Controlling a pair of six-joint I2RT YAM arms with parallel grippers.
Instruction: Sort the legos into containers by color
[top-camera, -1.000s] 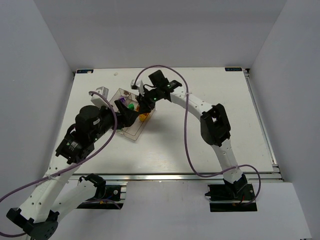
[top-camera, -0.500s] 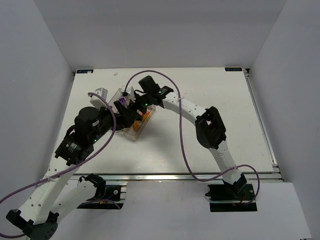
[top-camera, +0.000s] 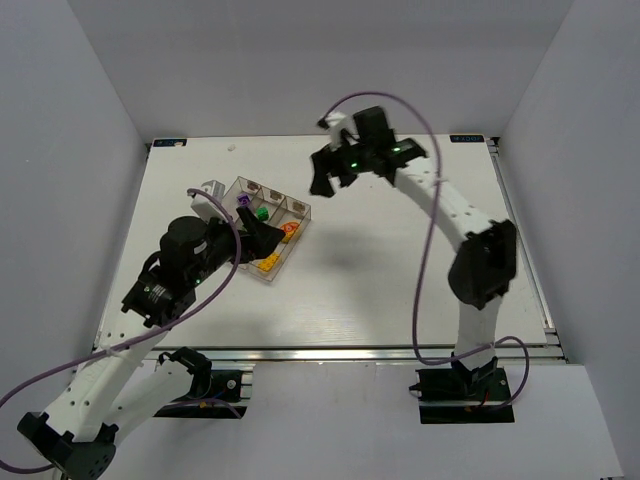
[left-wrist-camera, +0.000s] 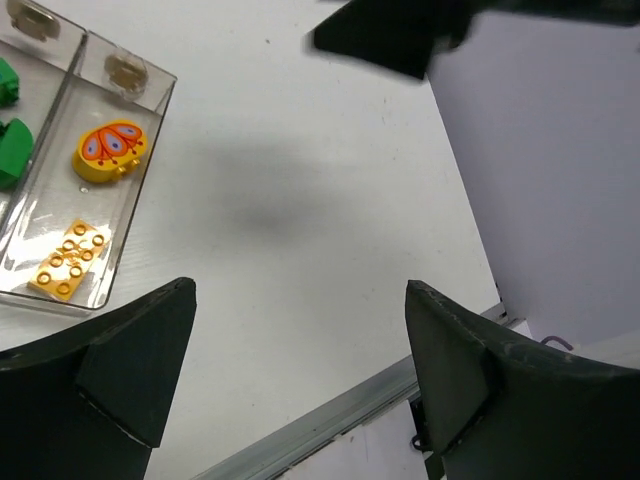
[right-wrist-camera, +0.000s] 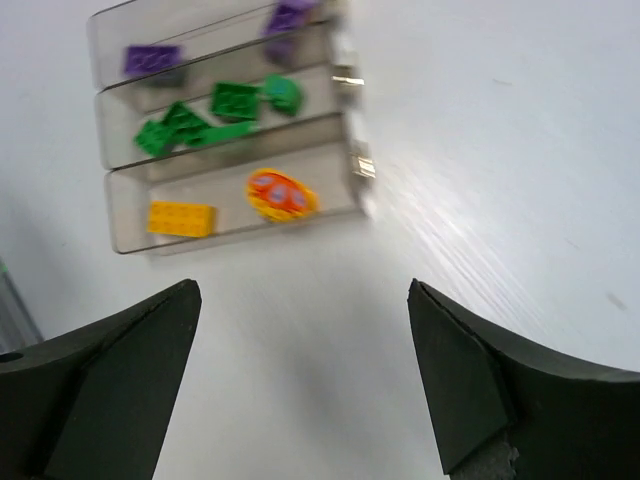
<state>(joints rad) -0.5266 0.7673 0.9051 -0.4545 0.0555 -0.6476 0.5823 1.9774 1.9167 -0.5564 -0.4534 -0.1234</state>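
The containers are one clear three-compartment tray (top-camera: 272, 190) left of the table's centre. In the right wrist view the tray (right-wrist-camera: 335, 170) holds purple legos (right-wrist-camera: 152, 58) in one lane and green legos (right-wrist-camera: 235, 100) in the middle lane. The third lane has an orange oval lego (right-wrist-camera: 281, 194) and a yellow brick (right-wrist-camera: 181, 217). My right gripper (top-camera: 325, 185) hangs open and empty behind and to the right of the tray. My left gripper (top-camera: 262, 240) is open and empty over the tray's near end. Its wrist view shows the oval (left-wrist-camera: 110, 152) and yellow brick (left-wrist-camera: 70, 258).
The table's metal front rail (left-wrist-camera: 330, 420) runs below the left fingers. The right arm (left-wrist-camera: 400, 35) shows as a dark shape at the top of the left wrist view. White walls enclose the table on three sides.
My right gripper has opened wide and swung up and away from the tray toward the back right. The left gripper has opened slightly wider and stayed by the tray.
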